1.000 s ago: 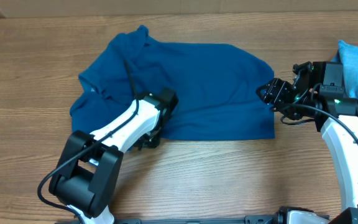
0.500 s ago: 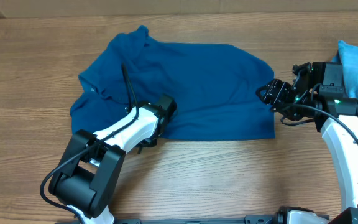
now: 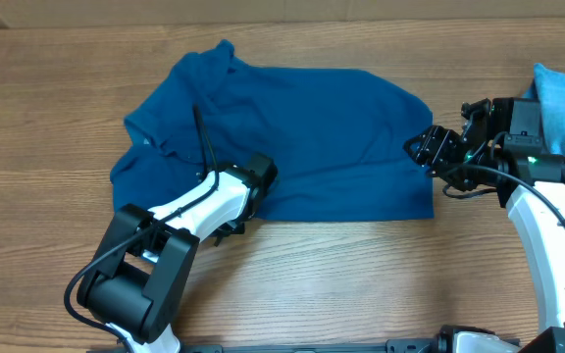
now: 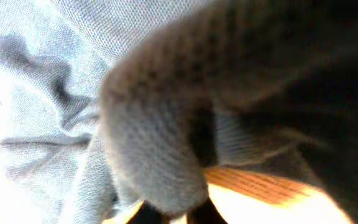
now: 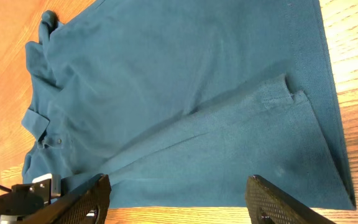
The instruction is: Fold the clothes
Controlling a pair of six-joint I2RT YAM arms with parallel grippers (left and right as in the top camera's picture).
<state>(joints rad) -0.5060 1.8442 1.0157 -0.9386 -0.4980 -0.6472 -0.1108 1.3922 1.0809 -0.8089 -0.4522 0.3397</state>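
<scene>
The clothes being handled are one deep-blue knit shirt [image 3: 302,127], spread across the middle of the table with its collar toward the left. My left gripper [image 3: 231,224] is at the shirt's near hem, shut on a bunched fold of the fabric. In the left wrist view that fold [image 4: 154,143] bulges over the dark fingertips [image 4: 194,216] and fills most of the picture. My right gripper [image 3: 422,149] stands open at the shirt's right edge. Its wrist view shows both fingers [image 5: 86,198] apart above the flat shirt [image 5: 179,93], with nothing between them.
A pile of light-blue clothes [image 3: 562,93] lies at the table's right edge, behind the right arm. Bare wooden table [image 3: 361,284] runs along the front. The left arm's white link [image 3: 179,211] lies across the table at the front left.
The left gripper has closed on the shirt's near hem, after lowering slightly toward the table. The right arm has stayed where it was.
</scene>
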